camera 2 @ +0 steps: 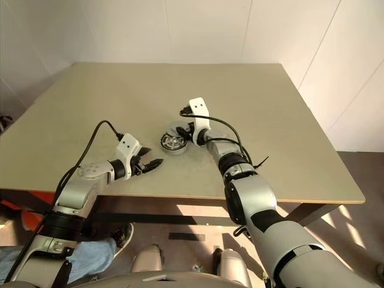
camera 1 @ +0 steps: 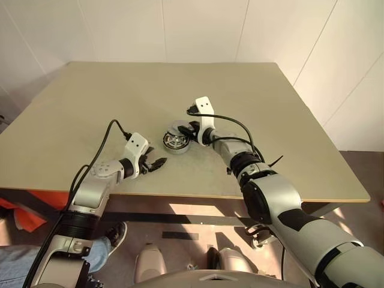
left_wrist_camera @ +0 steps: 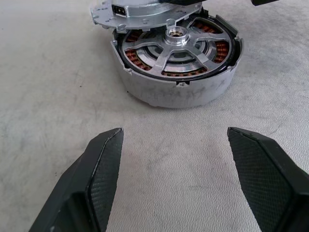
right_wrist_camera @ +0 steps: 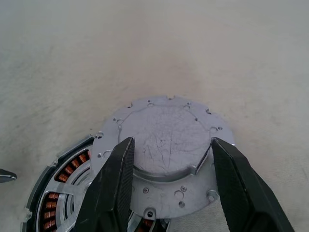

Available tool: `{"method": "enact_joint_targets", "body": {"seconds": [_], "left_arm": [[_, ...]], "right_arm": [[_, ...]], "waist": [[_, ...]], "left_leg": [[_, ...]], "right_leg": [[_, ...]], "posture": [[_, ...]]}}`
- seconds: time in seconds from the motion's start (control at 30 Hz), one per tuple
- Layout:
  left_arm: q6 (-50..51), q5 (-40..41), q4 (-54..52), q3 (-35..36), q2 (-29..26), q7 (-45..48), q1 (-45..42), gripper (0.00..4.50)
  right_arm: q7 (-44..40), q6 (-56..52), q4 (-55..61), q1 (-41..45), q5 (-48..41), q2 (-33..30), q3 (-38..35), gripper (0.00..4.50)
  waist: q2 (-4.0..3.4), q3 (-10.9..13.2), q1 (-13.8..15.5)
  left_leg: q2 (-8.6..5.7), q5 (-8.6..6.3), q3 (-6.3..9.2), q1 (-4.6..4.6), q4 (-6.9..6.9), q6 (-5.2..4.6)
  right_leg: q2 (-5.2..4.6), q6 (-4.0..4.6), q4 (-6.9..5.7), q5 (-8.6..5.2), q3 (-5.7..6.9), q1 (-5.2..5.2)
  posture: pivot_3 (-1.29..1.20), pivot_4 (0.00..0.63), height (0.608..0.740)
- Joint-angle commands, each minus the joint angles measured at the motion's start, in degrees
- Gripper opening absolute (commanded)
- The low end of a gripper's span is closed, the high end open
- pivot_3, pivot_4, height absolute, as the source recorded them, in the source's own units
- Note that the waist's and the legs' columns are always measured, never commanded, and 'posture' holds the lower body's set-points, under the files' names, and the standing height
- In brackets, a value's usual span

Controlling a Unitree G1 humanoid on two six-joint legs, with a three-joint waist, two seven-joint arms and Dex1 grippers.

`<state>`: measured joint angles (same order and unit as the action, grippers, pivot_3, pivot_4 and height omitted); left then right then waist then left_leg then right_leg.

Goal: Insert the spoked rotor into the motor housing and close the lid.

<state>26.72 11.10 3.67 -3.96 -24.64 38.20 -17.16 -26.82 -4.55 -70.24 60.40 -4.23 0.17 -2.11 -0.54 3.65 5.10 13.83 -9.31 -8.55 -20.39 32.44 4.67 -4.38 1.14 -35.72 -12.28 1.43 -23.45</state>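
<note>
Rotor (left_wrist_camera: 176,44) sat seated inside the motor housing (left_wrist_camera: 178,92) on the tan table (camera 1: 90,96), spokes and copper windings showing. Grey lid (right_wrist_camera: 166,154) lay half across the housing's far edge, right gripper (right_wrist_camera: 169,164) straddling its raised centre, jaws apart. Left gripper (left_wrist_camera: 176,159) hovered nearby, jaws wide, nothing between them.

The lid (right_wrist_camera: 166,145) looks like bare grey metal, dull and pretty scratched up on its raised middle. The motor housing (left_wrist_camera: 176,92) has a matt, frosty silver wall with coppery windings inside, and the spoked rotor (left_wrist_camera: 176,46) in it is smoother, shinier metal. The table (camera 1: 90,102) is matt beige with a slightly grainy finish, and the gripper fingers (left_wrist_camera: 101,174) look like matt black textured plastic.
</note>
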Motion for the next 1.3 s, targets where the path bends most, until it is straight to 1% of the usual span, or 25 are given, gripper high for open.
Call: {"method": "enact_joint_targets", "body": {"seconds": [0.03,0.4,0.6,0.7,0.8,0.97,1.3], "left_arm": [[-0.6,0.33,-1.83,1.28,-0.52,-0.32,-0.35,3.65],[-0.82,0.35,-1.25,1.19,-0.22,-0.31,-0.74,3.65],[-0.89,0.31,-1.14,1.13,-0.15,-0.3,-0.94,3.65],[-0.81,0.33,-1.5,1.35,-0.24,-0.5,-0.6,3.65],[-0.7,0.49,-1.92,1.68,-0.47,-0.61,-0.09,3.65],[-0.57,0.73,-2.1,2.14,-0.38,-0.88,0.03,3.65],[-1.38,0.25,0.24,1.55,0.05,-0.33,-2.13,3.65]], "right_arm": [[-0.72,0.35,0.74,1.04,0.31,0.04,-0.29,2.96],[-2.55,-0.03,2.32,1.81,-0.87,-0.17,-1.29,2.96],[-2.75,-0.74,0.64,2.66,0.04,0.81,-0.86,2.96],[-4.08,-1.1,0.29,2.21,0.82,1.3,0.06,3.54],[-3.47,-0.09,0.8,2.2,1.18,1.48,0.09,4.48],[-5.81,-0.63,4.11,2.97,-0.75,0.27,-1.57,4.48],[-5.81,-1.46,5.94,1.36,0.23,-0.45,-0.74,4.48]], "waist": [[0.0,0.0,-0.05],[0.0,0.0,-0.76],[0.0,0.0,-1.03],[0.0,0.0,-1.06],[0.0,0.0,-1.07],[0.0,0.0,-1.04],[0.0,0.0,-1.07]], "left_leg": [[0.0,0.0,0.0,-0.01,0.0,0.0],[0.0,-0.01,0.0,-0.03,0.01,-0.02],[0.0,-0.01,0.0,-0.03,0.0,-0.03],[0.0,-0.02,0.0,-0.03,0.0,-0.03],[0.0,-0.02,0.0,-0.03,0.0,-0.03],[0.0,-0.02,0.0,-0.04,0.01,-0.03],[0.0,-0.02,0.0,-0.05,0.0,-0.04]], "right_leg": [[0.0,0.0,0.0,0.0,0.0,0.0],[0.0,0.0,0.01,0.0,0.01,0.0],[0.0,0.01,0.01,0.0,0.01,-0.01],[0.0,0.01,0.02,0.0,0.01,-0.01],[0.0,0.01,0.02,0.0,0.01,-0.01],[0.0,0.01,0.02,0.0,0.01,-0.01],[0.0,0.01,0.03,0.0,0.01,-0.03]], "posture": [[0.0,0.0,0.74],[0.0,0.0,0.74],[0.0,0.0,0.74],[0.0,0.0,0.74],[0.0,0.0,0.74],[0.0,0.0,0.74],[0.0,0.0,0.74]]}}
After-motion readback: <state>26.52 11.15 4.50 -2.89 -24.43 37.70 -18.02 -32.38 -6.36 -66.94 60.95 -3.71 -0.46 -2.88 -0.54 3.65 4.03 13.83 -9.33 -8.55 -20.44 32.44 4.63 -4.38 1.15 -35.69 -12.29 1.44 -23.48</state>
